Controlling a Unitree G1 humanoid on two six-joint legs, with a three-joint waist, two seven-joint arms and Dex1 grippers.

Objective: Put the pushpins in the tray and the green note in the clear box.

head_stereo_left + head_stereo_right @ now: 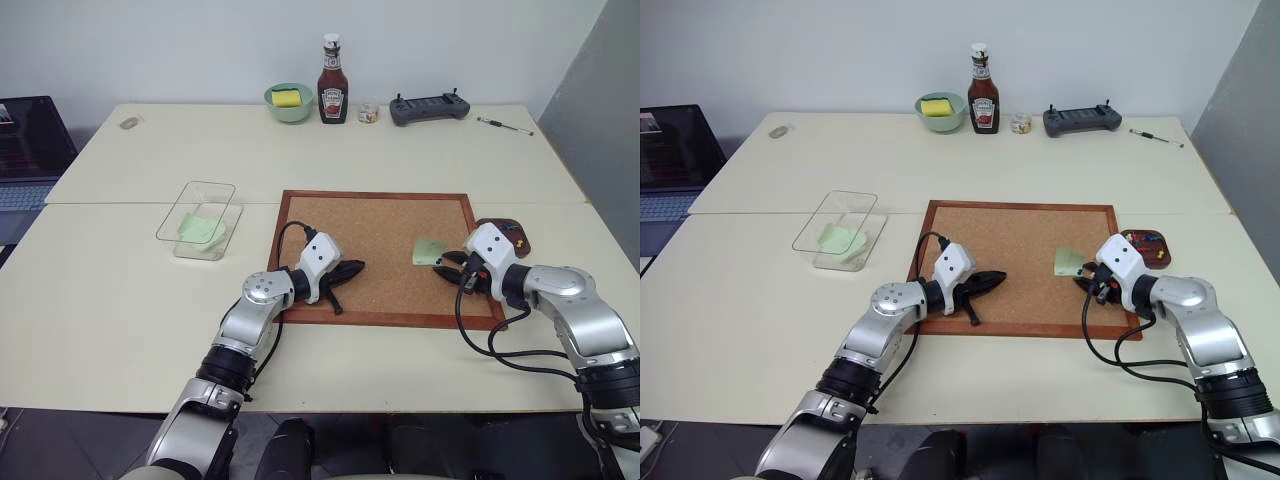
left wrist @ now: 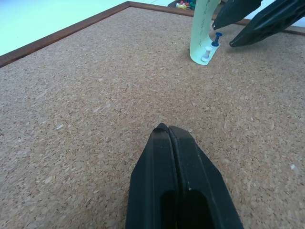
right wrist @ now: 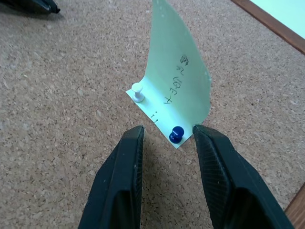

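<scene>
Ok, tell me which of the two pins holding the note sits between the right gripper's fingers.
The dark blue pushpin, at the green note's corner. The white pushpin stands farther off, outside the fingers.

The cork board (image 1: 375, 255) is rough, speckled cork in a smooth reddish wood frame. Pinned to it, the green note (image 3: 178, 88) is thin matt paper, curling up. Its two pushpins — a white pin (image 3: 137, 92) and a dark blue pin (image 3: 177, 134) — look like glossy plastic. The left claw (image 2: 177, 183) and right claw (image 3: 167, 160) are matt black plastic. The clear box (image 1: 198, 220) is transparent plastic; the desk (image 1: 130, 300) is smooth and pale.
</scene>
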